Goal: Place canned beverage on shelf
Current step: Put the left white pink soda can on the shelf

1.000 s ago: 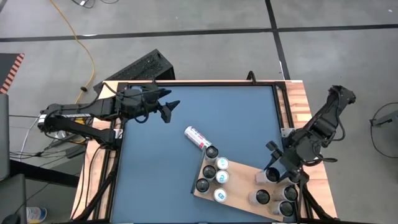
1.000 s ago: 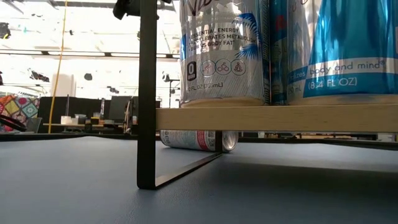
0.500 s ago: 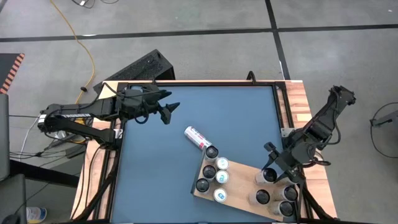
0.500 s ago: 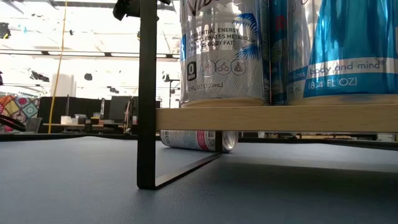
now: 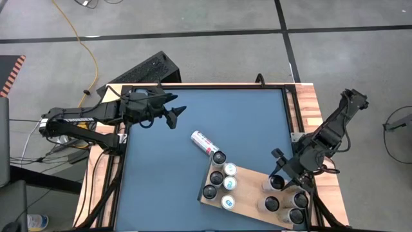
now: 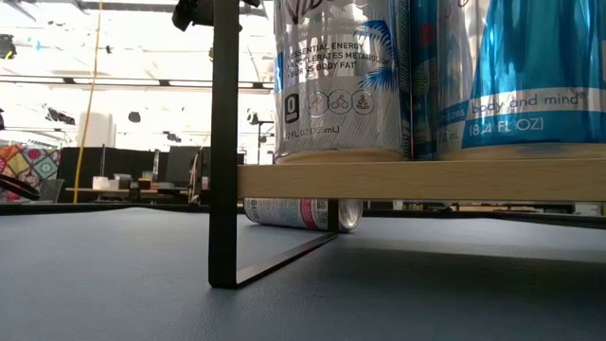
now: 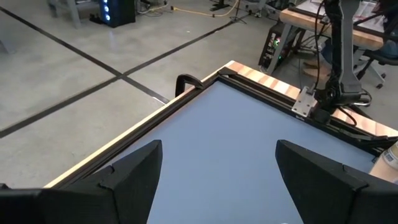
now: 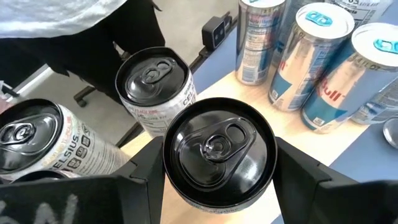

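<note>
- The right gripper (image 5: 279, 180), a dark two-finger unit, is down over the right end of the flat light-brown wooden shelf board (image 5: 248, 186), which lies at an angle on the near right part of the blue-grey tabletop (image 5: 161, 174).
- In the right wrist view its two dark fingers (image 8: 146, 171) stand on either side of a black-topped silver can (image 8: 219, 153) that is upright on the board; the jaws are closed to the can's width and appear to grip it.
- Just beside that can stand three more black-topped cans with white printed sides (image 8: 154, 87), also upright on the same end of the board.
- Farther along the board stands a cluster of tall silver-and-blue cans with pale tops (image 8: 311, 53); in the high view this group (image 5: 222, 179) occupies the board's left end, well apart from the right gripper.
- One white-and-red can (image 5: 201, 142) lies on its side on the tabletop, just off the far corner of the board; in the low view the same can (image 6: 301, 213) shows beneath the board's edge.
- The low view also shows the board raised on a thin black metal bracket (image 6: 223, 142).
- The left gripper (image 5: 177, 115) hangs over the far left part of the tabletop, well apart from every can; its fingers (image 7: 134, 174) are spread wide with nothing between them.
</note>
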{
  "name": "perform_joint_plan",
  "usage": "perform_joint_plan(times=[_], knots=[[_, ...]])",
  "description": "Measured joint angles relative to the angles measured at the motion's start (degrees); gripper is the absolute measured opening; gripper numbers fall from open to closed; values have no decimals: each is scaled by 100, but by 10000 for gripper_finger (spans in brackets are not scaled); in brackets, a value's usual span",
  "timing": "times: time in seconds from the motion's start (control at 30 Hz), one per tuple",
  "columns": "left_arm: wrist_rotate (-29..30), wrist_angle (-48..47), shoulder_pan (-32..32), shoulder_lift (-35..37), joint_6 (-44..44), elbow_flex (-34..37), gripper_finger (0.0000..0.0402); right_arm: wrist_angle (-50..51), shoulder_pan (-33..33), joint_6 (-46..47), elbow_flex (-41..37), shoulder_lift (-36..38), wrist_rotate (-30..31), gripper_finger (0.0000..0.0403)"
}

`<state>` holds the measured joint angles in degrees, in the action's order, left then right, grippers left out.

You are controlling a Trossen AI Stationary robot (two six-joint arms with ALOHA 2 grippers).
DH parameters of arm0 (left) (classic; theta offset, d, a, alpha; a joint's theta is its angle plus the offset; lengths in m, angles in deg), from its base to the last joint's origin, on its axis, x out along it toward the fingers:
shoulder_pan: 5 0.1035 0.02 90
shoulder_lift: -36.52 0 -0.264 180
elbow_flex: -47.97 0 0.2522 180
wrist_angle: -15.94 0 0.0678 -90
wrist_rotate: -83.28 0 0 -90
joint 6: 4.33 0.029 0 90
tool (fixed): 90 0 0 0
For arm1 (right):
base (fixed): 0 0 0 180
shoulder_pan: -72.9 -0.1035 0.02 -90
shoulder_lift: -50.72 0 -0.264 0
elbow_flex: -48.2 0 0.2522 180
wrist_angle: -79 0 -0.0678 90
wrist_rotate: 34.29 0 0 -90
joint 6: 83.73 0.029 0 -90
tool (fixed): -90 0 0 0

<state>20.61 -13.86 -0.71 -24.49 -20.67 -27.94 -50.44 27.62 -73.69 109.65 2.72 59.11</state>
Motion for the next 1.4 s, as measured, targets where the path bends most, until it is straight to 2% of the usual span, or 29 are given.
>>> perform_joint_plan(times=[0.37, 0.73, 1.4], knots=[[2, 0, 0, 0, 83, 0, 297, -467, 4, 87, -294, 0, 122, 216], [4, -4, 0, 0, 204, 0, 297, -159, 0, 492, -300, 0, 116, 223], [6, -10, 0, 0, 326, 0, 297, -259, -155, 494, -282, -289, 129, 224]])
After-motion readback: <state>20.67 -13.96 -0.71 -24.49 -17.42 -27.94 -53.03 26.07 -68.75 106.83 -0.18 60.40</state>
